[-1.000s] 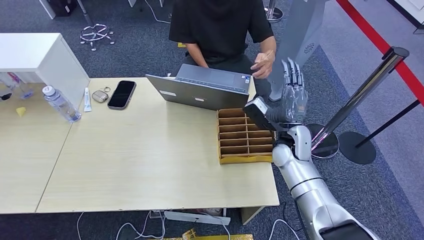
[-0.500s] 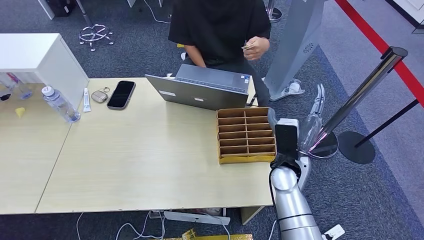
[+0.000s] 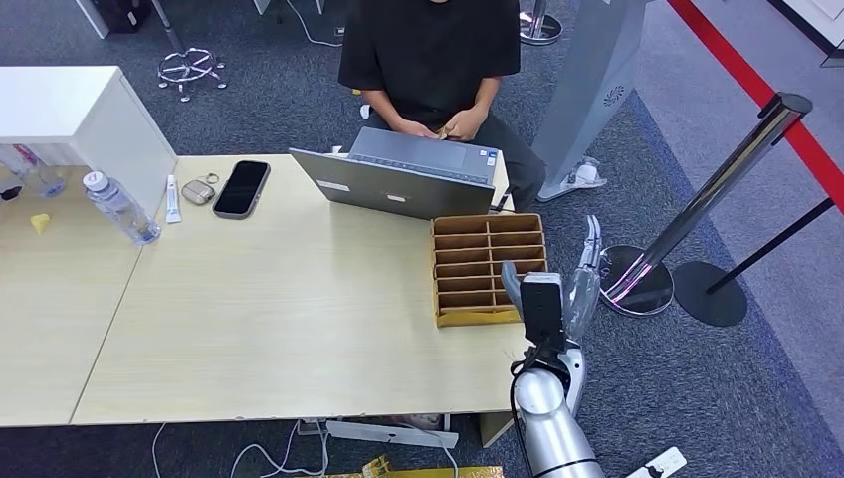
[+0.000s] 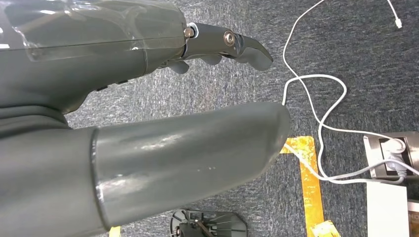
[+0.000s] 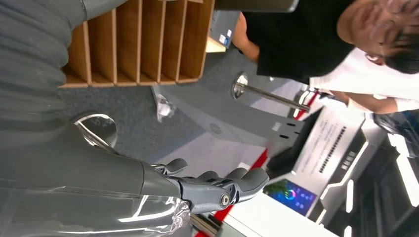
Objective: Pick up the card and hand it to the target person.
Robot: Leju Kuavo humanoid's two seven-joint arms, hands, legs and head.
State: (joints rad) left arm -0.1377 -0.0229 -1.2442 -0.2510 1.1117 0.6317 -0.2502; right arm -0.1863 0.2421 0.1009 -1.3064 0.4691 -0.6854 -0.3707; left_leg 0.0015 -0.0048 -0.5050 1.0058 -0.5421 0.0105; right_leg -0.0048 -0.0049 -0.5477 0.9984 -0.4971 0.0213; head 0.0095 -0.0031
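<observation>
Right hand (image 3: 577,289) empty, fingers spread, just off bench (image 3: 299,329) corner beside wooden divider tray (image 3: 488,264), card at seated person's hands (image 3: 453,124), too small for its axis, left hand (image 4: 148,98) holding nothing above carpet, white cable (image 4: 316,113)

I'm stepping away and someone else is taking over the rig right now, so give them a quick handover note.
Right hand: open, holds nothing, beside the wooden card organizer at the table's right edge.
Left hand: open, holds nothing, hanging over the carpet.
Card: the person behind the laptop has both hands together at something small; too small to tell if it is the card. The organizer's slots look empty.
Done: apparently the handover, since the right hand is empty.
Left: confirm that the person has the card.
</observation>
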